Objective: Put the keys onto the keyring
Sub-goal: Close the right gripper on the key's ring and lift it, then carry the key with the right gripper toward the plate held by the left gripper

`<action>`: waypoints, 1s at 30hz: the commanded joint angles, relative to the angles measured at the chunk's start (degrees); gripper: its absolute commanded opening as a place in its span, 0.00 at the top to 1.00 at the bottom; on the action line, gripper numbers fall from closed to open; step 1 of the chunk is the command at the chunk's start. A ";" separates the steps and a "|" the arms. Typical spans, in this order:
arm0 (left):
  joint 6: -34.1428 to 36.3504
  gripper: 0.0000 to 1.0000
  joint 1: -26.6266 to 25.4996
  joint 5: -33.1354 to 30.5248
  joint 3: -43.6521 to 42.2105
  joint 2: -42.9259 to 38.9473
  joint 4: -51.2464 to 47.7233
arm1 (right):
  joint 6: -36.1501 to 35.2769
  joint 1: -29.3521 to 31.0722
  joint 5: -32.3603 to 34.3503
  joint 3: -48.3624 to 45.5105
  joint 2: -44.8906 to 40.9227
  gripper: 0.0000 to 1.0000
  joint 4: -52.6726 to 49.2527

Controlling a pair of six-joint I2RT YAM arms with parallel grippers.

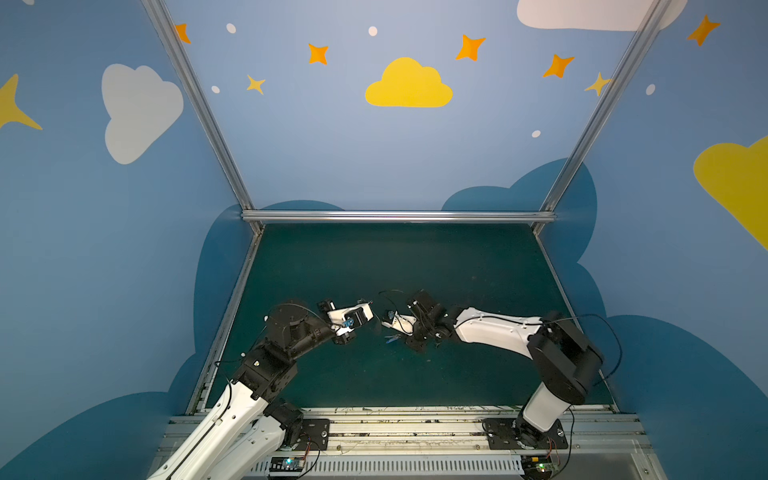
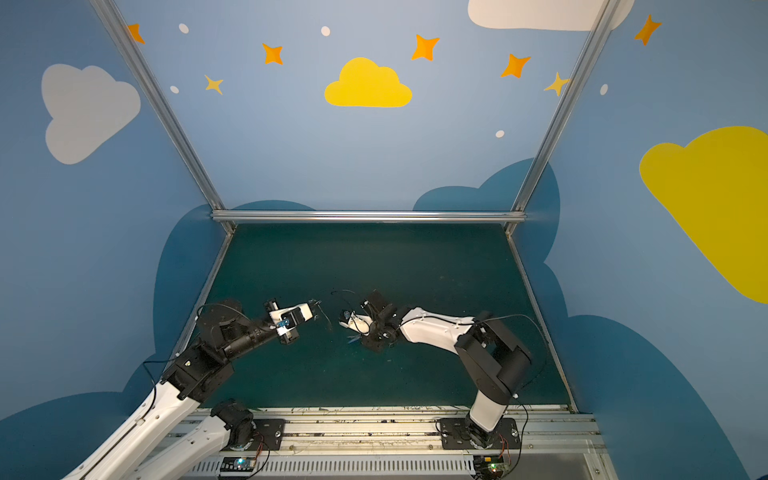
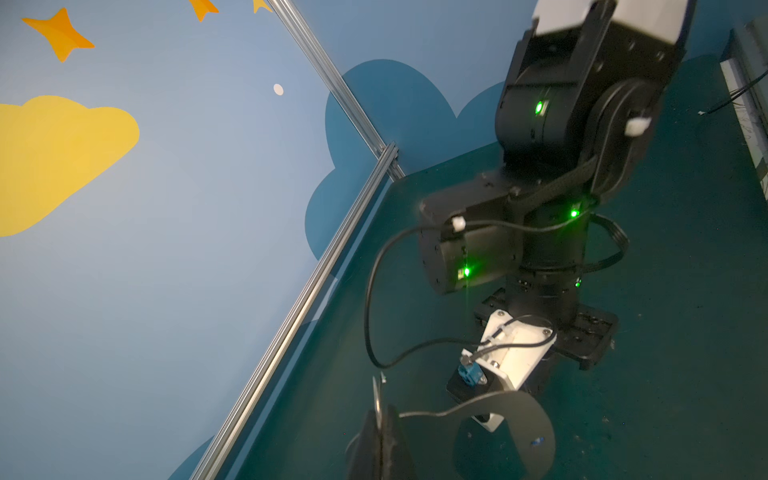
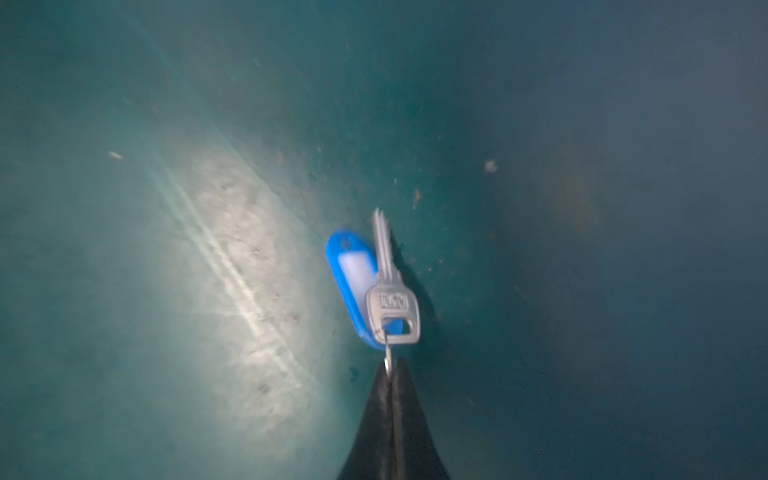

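Observation:
In the right wrist view my right gripper (image 4: 390,368) is shut on a small wire ring. From that ring hang the keys (image 4: 392,301): one silver key and a blue tag (image 4: 349,270), just above the green mat. In both top views they show as a bluish glint (image 1: 390,338) (image 2: 353,338) near the table's middle. In the left wrist view my left gripper (image 3: 379,409) is shut on the keyring, with a thin metal edge between the jaws. Its flat grey plate (image 3: 511,415) curves out to one side. The two grippers are a short way apart.
The right arm's black wrist (image 3: 540,249) and a looping black cable (image 3: 368,307) are close in front of the left gripper. An aluminium rail (image 1: 399,216) and blue walls bound the green mat (image 1: 374,257). The arm bases stand on the front rail (image 1: 415,428).

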 commanded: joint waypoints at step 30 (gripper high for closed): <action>4.20 0.96 -8.94 2.80 10.34 17.25 7.54 | -4.52 -7.01 -19.70 5.70 -36.26 1.00 -11.34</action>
